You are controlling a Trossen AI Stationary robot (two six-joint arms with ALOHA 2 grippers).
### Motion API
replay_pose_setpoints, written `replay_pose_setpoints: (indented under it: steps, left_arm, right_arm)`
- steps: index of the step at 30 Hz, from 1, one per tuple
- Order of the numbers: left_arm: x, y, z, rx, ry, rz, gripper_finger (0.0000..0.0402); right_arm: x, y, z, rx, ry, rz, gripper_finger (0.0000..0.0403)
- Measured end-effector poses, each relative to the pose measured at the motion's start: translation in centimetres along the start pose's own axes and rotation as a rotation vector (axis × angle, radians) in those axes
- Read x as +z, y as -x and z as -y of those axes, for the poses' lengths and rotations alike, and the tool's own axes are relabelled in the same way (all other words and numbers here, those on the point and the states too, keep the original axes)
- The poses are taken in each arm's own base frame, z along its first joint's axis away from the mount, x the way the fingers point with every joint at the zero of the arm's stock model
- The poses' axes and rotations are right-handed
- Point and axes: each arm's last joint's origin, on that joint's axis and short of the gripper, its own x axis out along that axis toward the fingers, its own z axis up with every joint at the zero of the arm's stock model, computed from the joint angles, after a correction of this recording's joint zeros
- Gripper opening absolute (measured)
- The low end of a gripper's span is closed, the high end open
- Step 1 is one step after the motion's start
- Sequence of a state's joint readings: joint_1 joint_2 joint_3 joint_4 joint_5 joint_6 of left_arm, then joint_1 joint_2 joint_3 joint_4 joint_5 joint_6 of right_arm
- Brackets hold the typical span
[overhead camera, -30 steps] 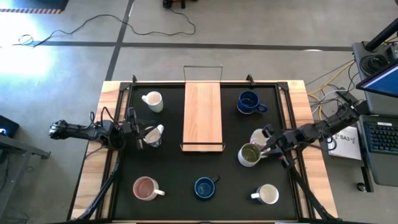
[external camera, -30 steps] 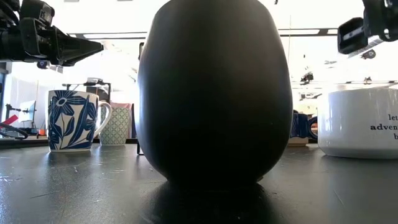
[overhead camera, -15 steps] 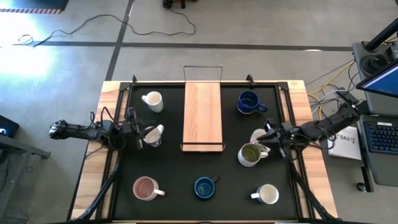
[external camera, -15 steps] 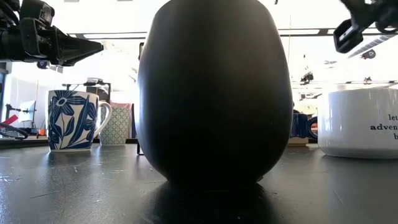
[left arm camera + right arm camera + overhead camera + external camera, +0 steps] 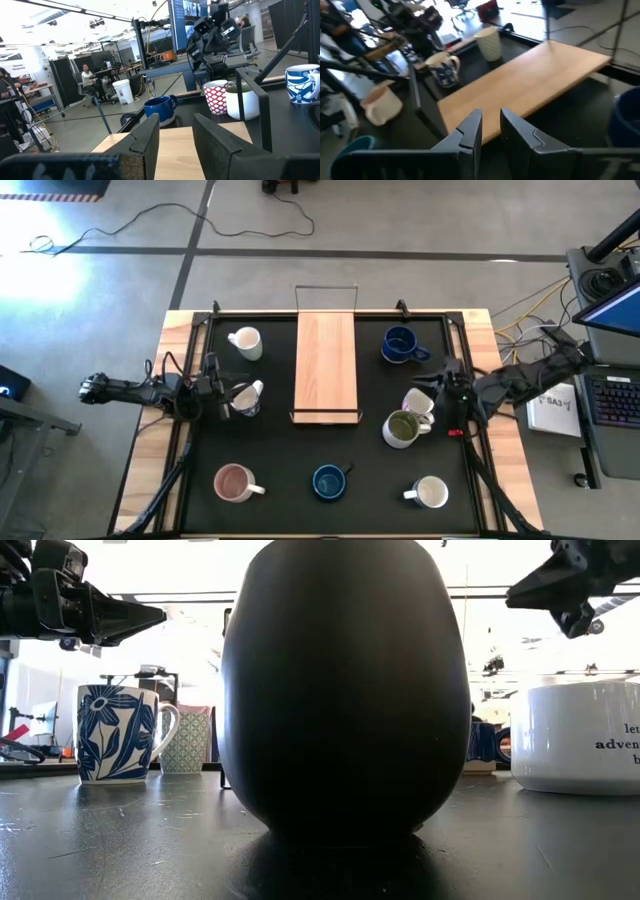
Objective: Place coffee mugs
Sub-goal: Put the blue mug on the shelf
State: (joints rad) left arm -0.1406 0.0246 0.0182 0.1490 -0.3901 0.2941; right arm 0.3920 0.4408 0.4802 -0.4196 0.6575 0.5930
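In the high view eight mugs stand upright on the black mat: a white one (image 5: 244,342), a blue-floral one (image 5: 245,397), a dark blue one (image 5: 400,345), a patterned white one (image 5: 418,400), an olive one (image 5: 402,428), one pink inside (image 5: 233,482), a second dark blue one (image 5: 328,481) and a white one (image 5: 430,493). My left gripper (image 5: 218,393) (image 5: 176,122) is open and hangs above the mat beside the floral mug (image 5: 120,730). My right gripper (image 5: 428,385) (image 5: 491,117) is slightly open, raised above the patterned mug, pointing toward the table's left.
A wooden board in a thin metal frame (image 5: 326,367) lies along the middle of the mat. The near dark blue mug (image 5: 345,690) fills most of the low view. A raised frame rims the mat (image 5: 460,340). A laptop and cables sit off the table's right side.
My right gripper has drawn away from the olive mug's handle side, moving up and toward the far edge, and has turned to point left over the patterned mug. The olive mug stands where it was. The left arm has kept still.
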Motion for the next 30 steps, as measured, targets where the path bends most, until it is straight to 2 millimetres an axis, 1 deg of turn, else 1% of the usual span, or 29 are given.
replay_pose_setpoints:
  steps: [11,16,18,21,26,30]
  left_arm:
    - [0.0,0.0,0.0,0.0,0.0,0.0,0.01]
    - [0.0,0.0,0.0,0.0,0.0,0.0,0.01]
    - [0.0,0.0,0.0,0.0,0.0,0.0,0.01]
    - [0.0,0.0,0.0,0.001,0.0,-0.001,0.01]
    - [0.0,0.0,0.0,0.0,0.0,0.0,0.01]
    - [0.0,0.0,0.0,0.0,0.0,0.0,0.01]
  right_arm:
    - [1.8,0.0,1.1,-0.136,-0.021,0.039,0.0057]
    - [2.1,-0.4,1.7,-0.199,0.01,0.044,0.004]
    - [2.0,-0.8,1.7,-0.223,0.018,0.034,0.004]
    - [1.9,-1.4,1.8,-0.234,0.025,0.005,0.0054]
    - [1.5,-2.6,1.7,-0.244,0.029,-0.065,0.0102]
    - [1.5,-3.2,2.2,-0.304,-0.1,-0.055,0.0132]
